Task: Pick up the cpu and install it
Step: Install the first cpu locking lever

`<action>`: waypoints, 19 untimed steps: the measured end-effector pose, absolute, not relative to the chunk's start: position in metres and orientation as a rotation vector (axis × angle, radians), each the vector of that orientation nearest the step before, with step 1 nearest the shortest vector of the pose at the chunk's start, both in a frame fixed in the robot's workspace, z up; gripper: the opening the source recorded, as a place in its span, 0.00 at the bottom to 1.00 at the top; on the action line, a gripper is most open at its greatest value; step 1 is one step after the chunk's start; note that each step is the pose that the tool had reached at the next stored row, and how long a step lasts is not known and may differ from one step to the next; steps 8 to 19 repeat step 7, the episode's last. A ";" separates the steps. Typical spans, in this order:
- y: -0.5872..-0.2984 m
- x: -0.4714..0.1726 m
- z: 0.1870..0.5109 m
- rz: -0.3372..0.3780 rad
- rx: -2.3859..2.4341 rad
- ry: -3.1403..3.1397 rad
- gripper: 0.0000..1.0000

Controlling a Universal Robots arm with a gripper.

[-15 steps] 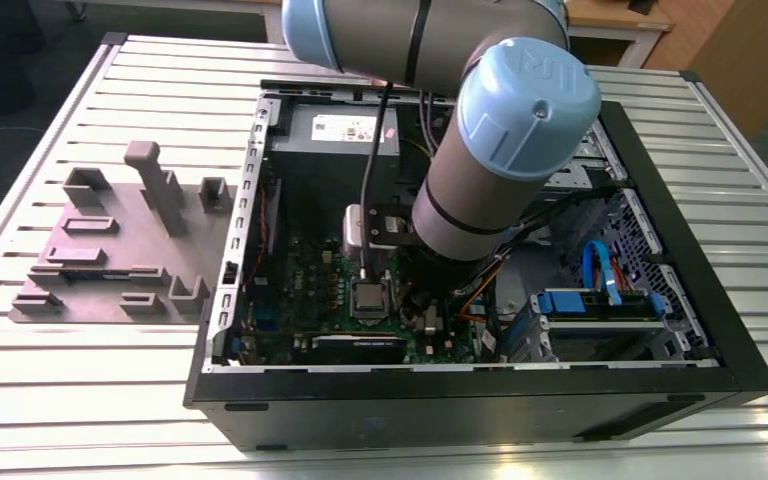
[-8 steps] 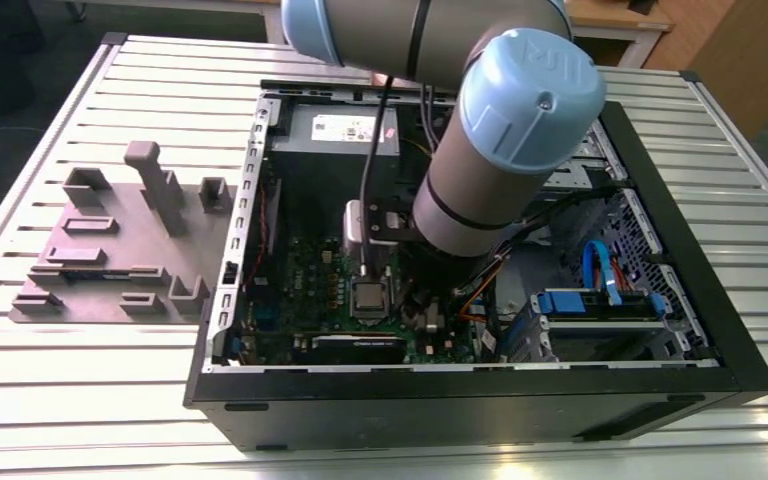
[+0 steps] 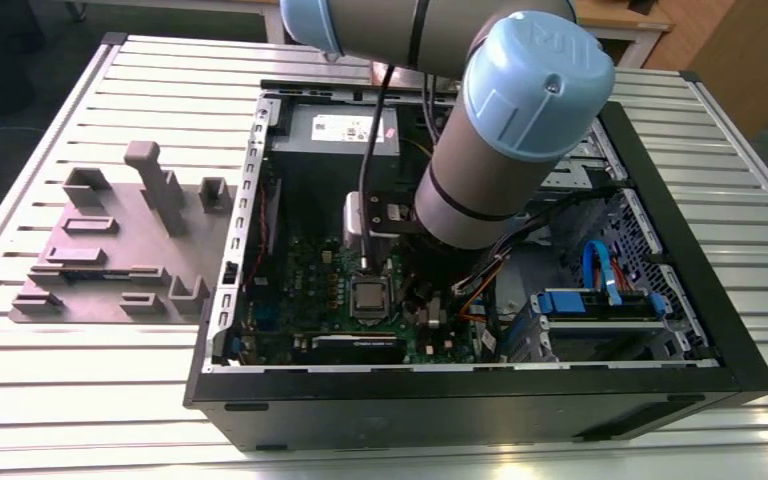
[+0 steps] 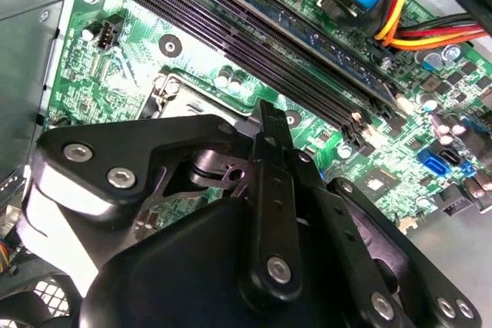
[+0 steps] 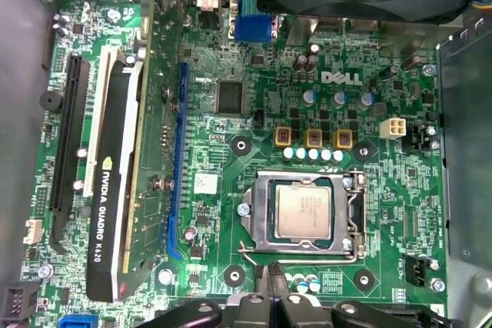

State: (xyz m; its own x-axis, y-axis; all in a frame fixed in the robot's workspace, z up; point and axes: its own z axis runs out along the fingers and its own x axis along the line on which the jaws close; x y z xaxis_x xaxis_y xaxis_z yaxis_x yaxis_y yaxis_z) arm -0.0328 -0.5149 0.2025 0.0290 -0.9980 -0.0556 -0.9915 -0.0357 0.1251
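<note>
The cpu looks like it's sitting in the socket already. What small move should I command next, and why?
Probably a short straight lift. The cpu lies flat inside the socket frame, and the gripper hangs beside that frame, close over the motherboard. Rising would clear the board's parts and open the view to check seating.

You see the small square cpu (image 5: pixel 303 213) with a silvery-grey metal top, smooth and rather matt. The rectangular metal socket frame (image 5: pixel 265 217) looks brighter and shiny. The green motherboard (image 5: pixel 384 197) has a glossy, lacquered surface. The black gripper (image 4: pixel 267 120) looks matt and smooth, while its round screw heads (image 4: pixel 121 178) are bright metal. In the exterior view, the ribbed table (image 3: pixel 64 400) is pale metal, the grey block fixture (image 3: pixel 104 270) looks like matt plastic, and the arm's light-blue cap (image 3: pixel 544 90) is smooth with a soft shine.
</note>
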 end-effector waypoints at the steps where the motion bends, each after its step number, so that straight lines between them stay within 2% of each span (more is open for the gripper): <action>1: -0.515 -0.033 0.202 -0.197 2.216 -2.145 0.10; 19: -0.515 -0.033 0.203 -0.197 2.216 -2.145 0.10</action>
